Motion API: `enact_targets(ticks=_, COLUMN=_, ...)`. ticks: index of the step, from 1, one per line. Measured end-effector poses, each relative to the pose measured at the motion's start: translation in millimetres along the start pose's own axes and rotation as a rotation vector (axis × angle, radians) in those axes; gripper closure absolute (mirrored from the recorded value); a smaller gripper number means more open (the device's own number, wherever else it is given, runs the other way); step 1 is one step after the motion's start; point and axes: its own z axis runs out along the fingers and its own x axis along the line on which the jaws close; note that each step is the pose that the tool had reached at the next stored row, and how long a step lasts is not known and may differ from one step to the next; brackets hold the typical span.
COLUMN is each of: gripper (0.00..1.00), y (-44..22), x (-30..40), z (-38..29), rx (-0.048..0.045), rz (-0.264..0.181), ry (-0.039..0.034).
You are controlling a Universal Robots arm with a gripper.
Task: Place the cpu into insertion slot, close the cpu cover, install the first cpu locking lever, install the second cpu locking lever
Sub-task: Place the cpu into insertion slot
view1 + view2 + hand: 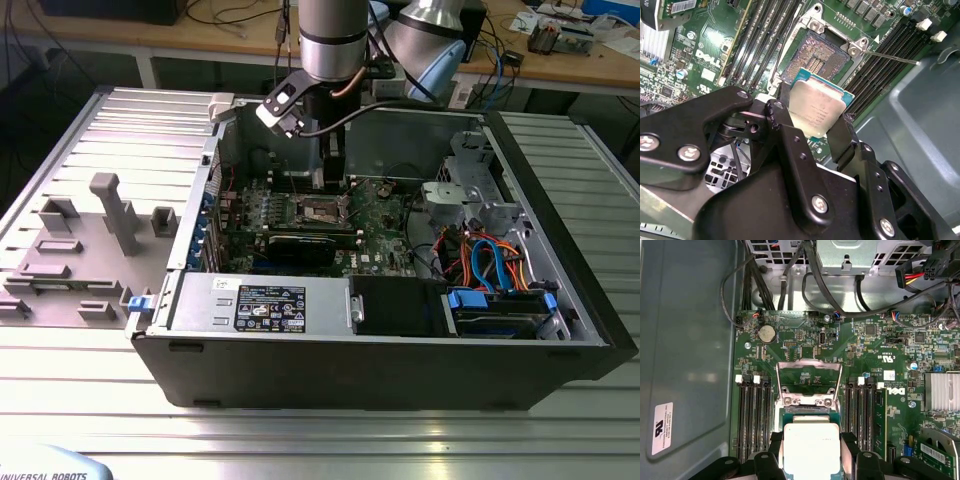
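Light, thin and stiff, the cpu (817, 107) is probably fragile underneath and best held by its edges. The gripper (812, 117) clamps two opposite edges, holding it just above the bare insertion slot (816, 59), near the case's (560, 330) far wall. The cpu cover (809, 377) stands tilted up.

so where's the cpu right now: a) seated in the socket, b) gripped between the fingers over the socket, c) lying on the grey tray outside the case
b: the cpu is clamped in the gripper, and the insertion slot beyond it shows bare pins.
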Motion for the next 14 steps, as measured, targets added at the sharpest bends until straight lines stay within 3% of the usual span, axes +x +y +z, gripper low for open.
enact_targets(ticks=14, gripper=0.46, y=-0.5, x=-0.2, z=6.1, rx=-0.0001, rz=0.0, ry=0.0)
